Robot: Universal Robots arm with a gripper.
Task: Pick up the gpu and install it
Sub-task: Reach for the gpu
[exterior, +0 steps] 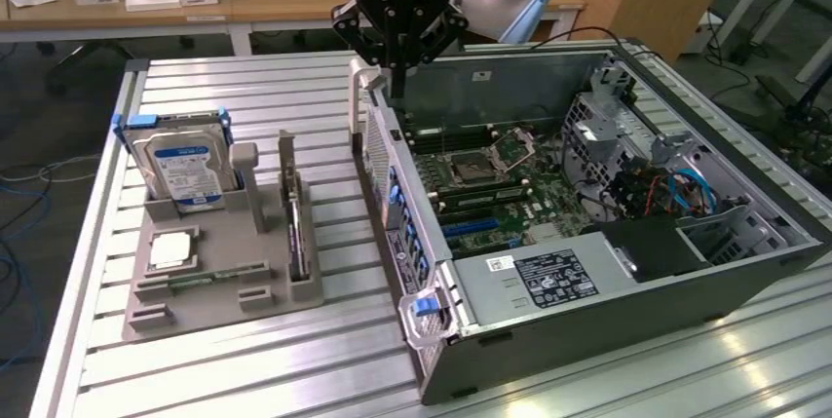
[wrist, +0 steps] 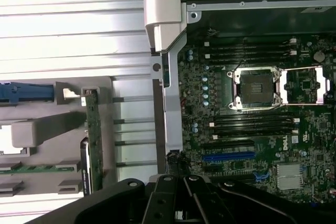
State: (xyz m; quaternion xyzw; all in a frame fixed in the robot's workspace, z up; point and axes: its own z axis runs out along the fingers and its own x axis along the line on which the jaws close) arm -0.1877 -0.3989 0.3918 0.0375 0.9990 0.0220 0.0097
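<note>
The gpu (exterior: 298, 226) stands on its long edge in a slot of the grey holder tray (exterior: 208, 301), its silver bracket end rising at the far side. In the wrist view the gpu (wrist: 93, 137) appears edge-on as a thin green board with a dark face. My black gripper (exterior: 397, 65) hangs above the far corner of the open computer case (exterior: 586, 301), off to the exterior view's right of the gpu and well apart from it. Its fingers (wrist: 167, 195) are drawn together with nothing between them.
In the tray stand a silver hard drive with a blue-white label (exterior: 182, 170), a small square processor chip (exterior: 173, 250) and a memory stick (exterior: 202, 275). The case's motherboard (wrist: 252, 129) lies exposed, with an open CPU socket (wrist: 257, 87) and a blue slot (wrist: 228, 157). Desks stand behind.
</note>
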